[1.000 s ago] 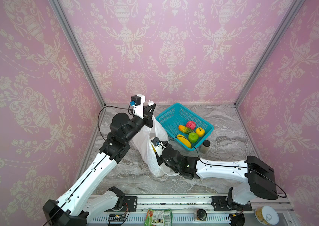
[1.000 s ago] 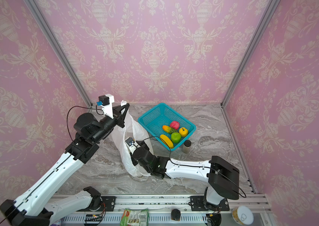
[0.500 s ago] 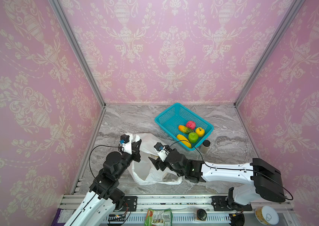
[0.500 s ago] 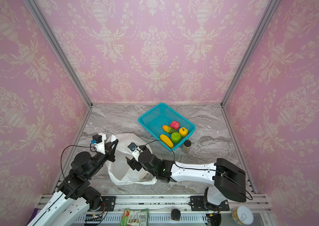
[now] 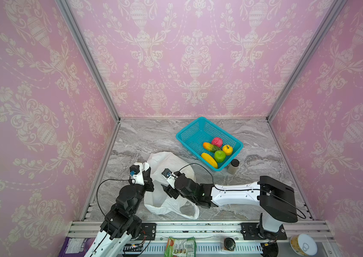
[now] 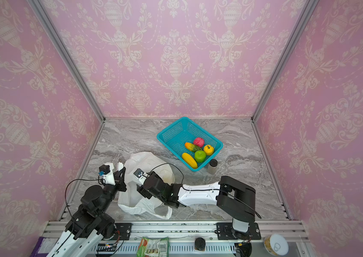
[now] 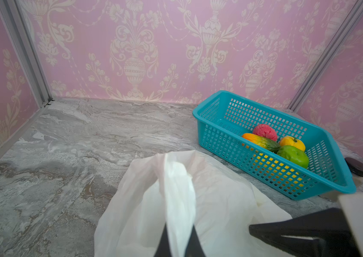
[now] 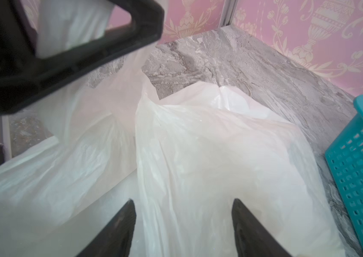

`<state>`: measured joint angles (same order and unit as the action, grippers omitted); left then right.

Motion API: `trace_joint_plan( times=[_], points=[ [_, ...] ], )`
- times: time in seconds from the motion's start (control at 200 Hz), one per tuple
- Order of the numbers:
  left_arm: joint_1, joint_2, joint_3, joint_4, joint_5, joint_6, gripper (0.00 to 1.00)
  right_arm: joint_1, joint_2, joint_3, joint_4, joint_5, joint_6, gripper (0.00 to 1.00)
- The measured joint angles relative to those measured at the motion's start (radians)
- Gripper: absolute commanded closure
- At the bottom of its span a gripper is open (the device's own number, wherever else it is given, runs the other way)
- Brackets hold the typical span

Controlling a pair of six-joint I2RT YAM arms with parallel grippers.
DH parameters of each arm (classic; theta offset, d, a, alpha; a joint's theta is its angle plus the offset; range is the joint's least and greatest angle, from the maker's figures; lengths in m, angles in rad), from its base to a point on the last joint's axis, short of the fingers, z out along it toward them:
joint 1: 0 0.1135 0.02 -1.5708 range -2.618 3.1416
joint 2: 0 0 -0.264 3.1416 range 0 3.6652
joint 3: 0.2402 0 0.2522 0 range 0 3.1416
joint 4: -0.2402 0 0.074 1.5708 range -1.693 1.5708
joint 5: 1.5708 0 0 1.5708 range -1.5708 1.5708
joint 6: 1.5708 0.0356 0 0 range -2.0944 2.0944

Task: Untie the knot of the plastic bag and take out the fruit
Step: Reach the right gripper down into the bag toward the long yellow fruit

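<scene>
White plastic bag [image 7: 220,200] — pinched in left hand [image 7: 178,231].

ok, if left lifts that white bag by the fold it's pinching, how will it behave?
Probably floppy: the plastic bag lies crumpled and nearly flat, so it should drape from the left gripper. Likely light for its size, with little bulk showing. The thin glossy film may slip out of the pinch.

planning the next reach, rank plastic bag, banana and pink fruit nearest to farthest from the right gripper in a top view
1. plastic bag, under the right gripper
2. banana, at the teal basket's near side
3. pink fruit, farther back in the basket
</scene>
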<state>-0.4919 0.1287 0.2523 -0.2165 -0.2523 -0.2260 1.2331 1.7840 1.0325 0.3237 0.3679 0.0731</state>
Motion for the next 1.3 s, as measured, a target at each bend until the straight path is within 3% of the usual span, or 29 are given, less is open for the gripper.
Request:
trace_joint_plan(
  times=[0.385,0.505,0.791,0.946,1.121,1.301],
  points=[
    [0.000,0.011,-0.042,-0.009,-0.030,0.000,1.00,-0.043,0.015,-0.055,0.035,0.212,-0.045,0.23],
    [0.000,0.022,-0.048,0.006,-0.022,0.000,1.00,-0.053,-0.011,-0.082,0.037,0.248,-0.054,0.27],
    [0.000,0.023,-0.061,0.053,0.001,0.000,1.00,0.083,-0.085,-0.052,0.018,0.174,-0.137,0.63],
    [0.000,0.060,-0.034,0.105,0.016,0.000,1.00,0.108,-0.057,0.015,-0.034,0.114,-0.153,0.63],
    [0.012,0.203,0.063,0.148,0.038,0.010,1.00,0.106,-0.002,0.042,-0.099,0.099,-0.146,0.64],
    [0.014,0.284,0.136,0.188,0.072,0.026,1.00,0.105,0.005,0.042,-0.137,0.083,-0.149,0.59]
  ],
)
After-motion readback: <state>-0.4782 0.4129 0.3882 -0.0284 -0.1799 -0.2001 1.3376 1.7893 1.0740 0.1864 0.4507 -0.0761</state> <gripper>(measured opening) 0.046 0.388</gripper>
